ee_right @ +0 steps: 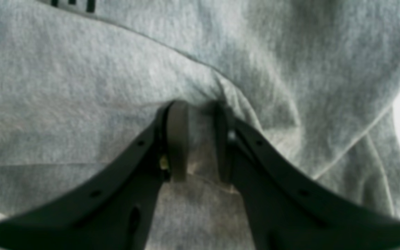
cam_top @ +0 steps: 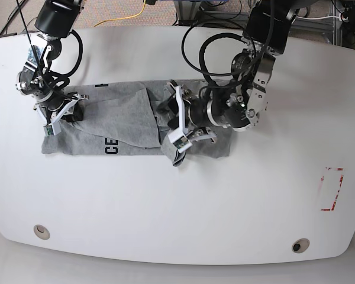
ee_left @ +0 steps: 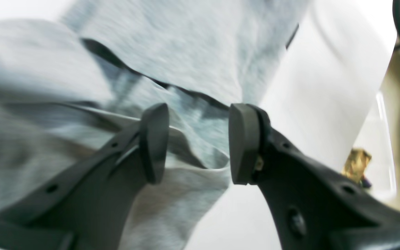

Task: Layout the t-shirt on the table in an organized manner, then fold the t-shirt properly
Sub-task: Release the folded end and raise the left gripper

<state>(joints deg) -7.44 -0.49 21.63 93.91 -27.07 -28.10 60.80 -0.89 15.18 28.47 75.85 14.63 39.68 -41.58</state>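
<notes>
Grey jersey: I see the t-shirt lying in the far-left part of the table, partly folded, with dark lettering showing near its near edge and a loose flap near its middle.
Right gripper: the right gripper sits at the shirt's left end; its jaws are nearly together with a pinch of grey fabric between the pads, so I judge it is holding the cloth.
Left gripper: the left gripper hovers over the loose flap near the middle, jaws well apart, nothing between them; folds of shirt lie just beyond the pads.
Layout so far: I judge the shirt is laid out and already being folded into a long strip.
Risk, thin pinch: the held fold looks small; a hard pull could slip it out and let the left end drop back in a heap.
Risk, wrong layer: if I close the open jaws on the flap, I may catch two layers at once and pull the fold out of line.
Risk, drag: pulling sideways with only one end held could slide the whole shirt across the glossy top rather than flatten it.
Risk, view: the left wrist view is blurred, so I cannot tell which edge lies under the pads.
</notes>
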